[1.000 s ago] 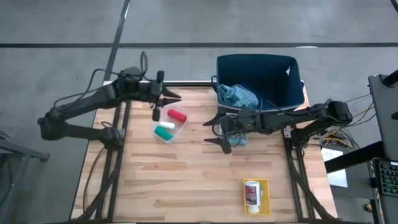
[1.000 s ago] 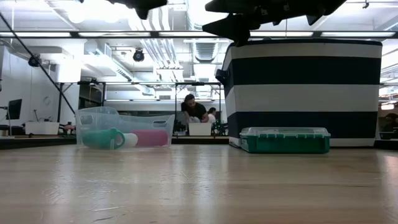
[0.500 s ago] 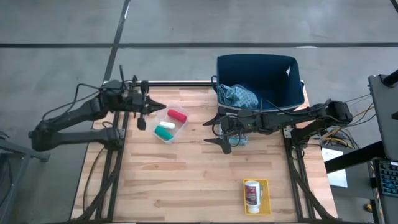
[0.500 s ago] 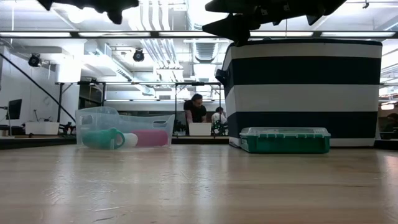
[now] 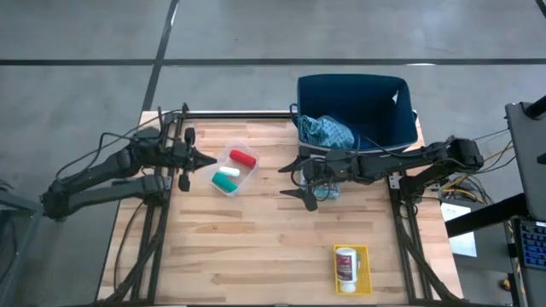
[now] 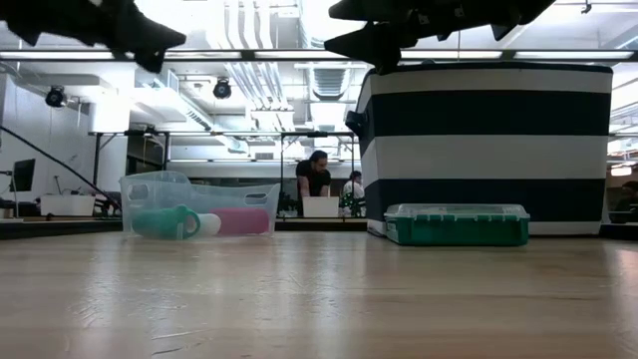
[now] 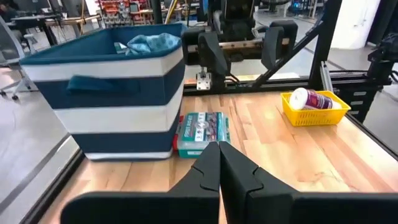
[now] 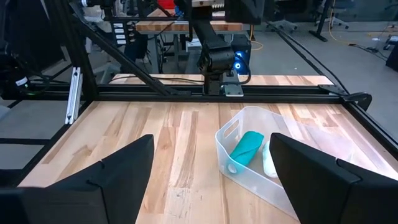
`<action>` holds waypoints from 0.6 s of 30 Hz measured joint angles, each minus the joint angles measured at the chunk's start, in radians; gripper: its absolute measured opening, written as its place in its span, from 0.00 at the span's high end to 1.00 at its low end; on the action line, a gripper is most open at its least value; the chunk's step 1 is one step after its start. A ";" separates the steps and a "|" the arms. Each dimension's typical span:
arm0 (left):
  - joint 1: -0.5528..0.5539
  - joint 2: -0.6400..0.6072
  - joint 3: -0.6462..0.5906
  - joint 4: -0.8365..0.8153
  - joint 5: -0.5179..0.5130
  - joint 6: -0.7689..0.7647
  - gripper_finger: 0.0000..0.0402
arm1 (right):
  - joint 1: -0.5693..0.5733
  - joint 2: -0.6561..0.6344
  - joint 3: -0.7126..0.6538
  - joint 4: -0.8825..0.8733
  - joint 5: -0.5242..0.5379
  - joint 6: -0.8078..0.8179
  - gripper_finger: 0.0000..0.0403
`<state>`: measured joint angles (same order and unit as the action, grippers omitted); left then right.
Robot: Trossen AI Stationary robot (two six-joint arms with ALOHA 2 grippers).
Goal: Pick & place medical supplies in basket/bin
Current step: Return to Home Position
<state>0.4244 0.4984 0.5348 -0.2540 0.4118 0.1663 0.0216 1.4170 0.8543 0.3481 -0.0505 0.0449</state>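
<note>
Has drawn the left gripper (image 5: 189,159), fingers pressed together, off the clear plastic tray (image 5: 243,182) toward the wooden table's (image 5: 256,247) left edge, leaving the right gripper (image 5: 299,181) spread wide just beside the navy-and-white striped fabric bin (image 5: 401,128). Reads as sorting done and arms homing: finger-sized red cylinder (image 5: 243,159), green cylinder (image 5: 227,182) and white cylinder (image 5: 229,171) in the tray, light-blue patterned cloth (image 5: 327,131) in the striped bin, white pill bottle (image 5: 346,265) in the small yellow bin (image 5: 364,252). Plenty of bare board mid-table for retreating, with only the tray near the left gripper.
</note>
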 joint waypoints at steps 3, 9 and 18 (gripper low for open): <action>0.000 -0.067 -0.051 -0.001 0.000 -0.011 1.00 | 0.000 0.000 0.000 0.000 0.000 0.003 0.20; 0.000 -0.199 -0.134 -0.002 0.008 -0.081 0.99 | 0.000 0.000 0.000 0.000 0.000 0.000 0.19; 0.000 -0.366 -0.284 0.090 0.008 -0.199 0.99 | 0.000 0.000 0.000 0.000 0.000 0.002 0.22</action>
<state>0.4244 0.1327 0.2507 -0.1637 0.4194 -0.0324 0.0216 1.4170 0.8543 0.3481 -0.0505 0.0465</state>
